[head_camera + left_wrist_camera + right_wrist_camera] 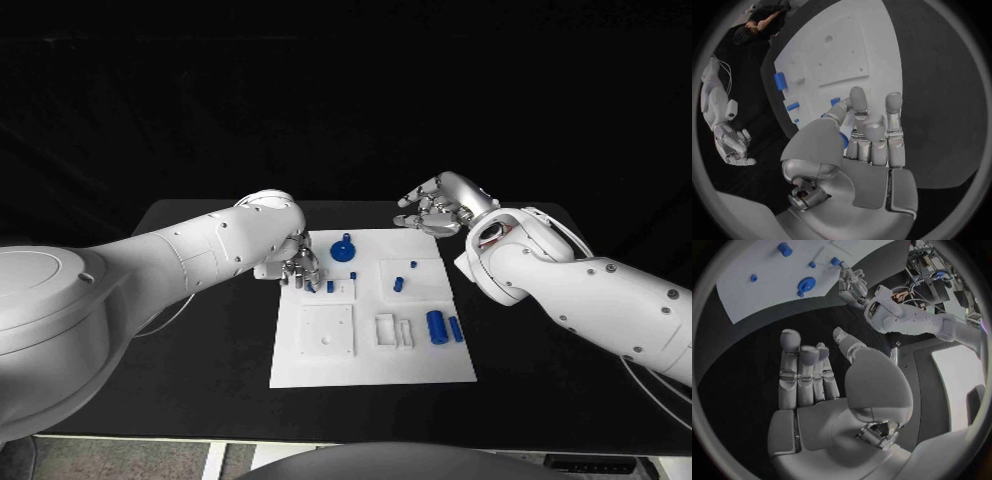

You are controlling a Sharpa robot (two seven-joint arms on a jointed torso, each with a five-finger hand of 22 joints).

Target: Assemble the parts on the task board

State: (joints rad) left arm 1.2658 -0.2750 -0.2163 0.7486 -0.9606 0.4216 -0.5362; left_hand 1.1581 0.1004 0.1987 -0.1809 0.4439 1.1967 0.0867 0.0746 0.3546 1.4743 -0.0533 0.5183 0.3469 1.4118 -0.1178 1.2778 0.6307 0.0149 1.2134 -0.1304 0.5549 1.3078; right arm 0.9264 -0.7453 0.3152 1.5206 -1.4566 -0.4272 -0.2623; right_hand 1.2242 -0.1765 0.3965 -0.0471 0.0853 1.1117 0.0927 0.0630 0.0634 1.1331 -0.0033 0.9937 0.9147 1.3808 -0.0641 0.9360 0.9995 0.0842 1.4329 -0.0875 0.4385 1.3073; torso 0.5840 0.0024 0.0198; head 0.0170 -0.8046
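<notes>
I see my left hand (296, 266) low over the far left corner of the white board (372, 362), pinching a small blue part (844, 140). My right hand (440, 207) floats beyond the board's far edge, fingers apart, holding nothing.

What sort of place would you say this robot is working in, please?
Probably a robotics lab or test bench: a black table holds a white task board with small blue parts, and equipment racks stand behind.
</notes>
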